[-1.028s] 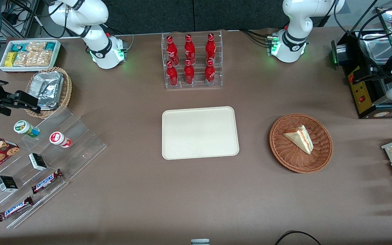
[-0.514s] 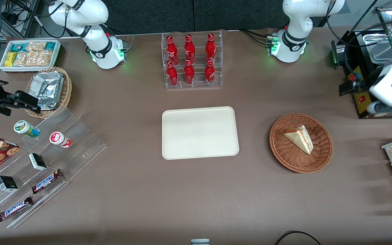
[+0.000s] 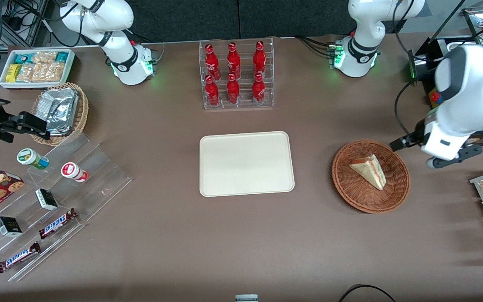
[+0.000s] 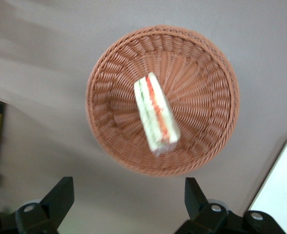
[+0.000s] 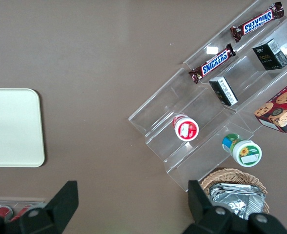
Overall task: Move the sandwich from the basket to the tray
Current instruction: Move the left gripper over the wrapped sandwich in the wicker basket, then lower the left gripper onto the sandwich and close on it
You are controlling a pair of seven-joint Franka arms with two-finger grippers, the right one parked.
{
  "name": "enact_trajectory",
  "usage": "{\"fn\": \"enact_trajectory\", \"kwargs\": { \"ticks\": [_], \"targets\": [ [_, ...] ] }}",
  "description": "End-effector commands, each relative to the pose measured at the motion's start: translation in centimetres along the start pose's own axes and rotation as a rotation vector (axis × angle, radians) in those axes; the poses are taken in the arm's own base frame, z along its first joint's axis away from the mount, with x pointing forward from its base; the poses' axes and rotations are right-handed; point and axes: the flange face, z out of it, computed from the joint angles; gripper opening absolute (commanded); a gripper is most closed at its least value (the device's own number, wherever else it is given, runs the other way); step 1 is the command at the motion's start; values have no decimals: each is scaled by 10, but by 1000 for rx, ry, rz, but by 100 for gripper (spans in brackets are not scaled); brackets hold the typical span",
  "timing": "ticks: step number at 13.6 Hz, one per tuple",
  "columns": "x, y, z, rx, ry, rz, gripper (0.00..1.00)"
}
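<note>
Front view: the sandwich [image 3: 368, 170] lies on its side in the round basket [image 3: 354, 198], which sits at about 3 o'clock from the tray [image 3: 246, 163], well apart from it; the gripper [image 3: 396, 145] hangs above the table just off the basket's rim at roughly 2 o'clock, toward the working arm's end. Left wrist view: the fingers [image 4: 59, 197] are spread wide and hold nothing, with the sandwich [image 4: 155, 114] in the basket [image 4: 202, 68] below, untouched.
</note>
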Motion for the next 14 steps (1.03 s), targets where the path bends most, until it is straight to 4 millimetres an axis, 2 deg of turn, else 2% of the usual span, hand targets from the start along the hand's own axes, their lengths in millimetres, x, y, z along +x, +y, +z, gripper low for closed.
{"fn": "enact_trajectory", "kwargs": {
  "ticks": [1, 3, 7, 11, 14],
  "targets": [
    [-2, 4, 24, -20, 26, -153, 100],
    [1, 12, 50, -32, 37, -209, 100],
    [-9, 13, 103, -59, 68, -210, 100],
    [-6, 18, 125, -55, 59, -204, 100],
    [-9, 33, 141, -57, 64, -177, 100]
  ]
}}
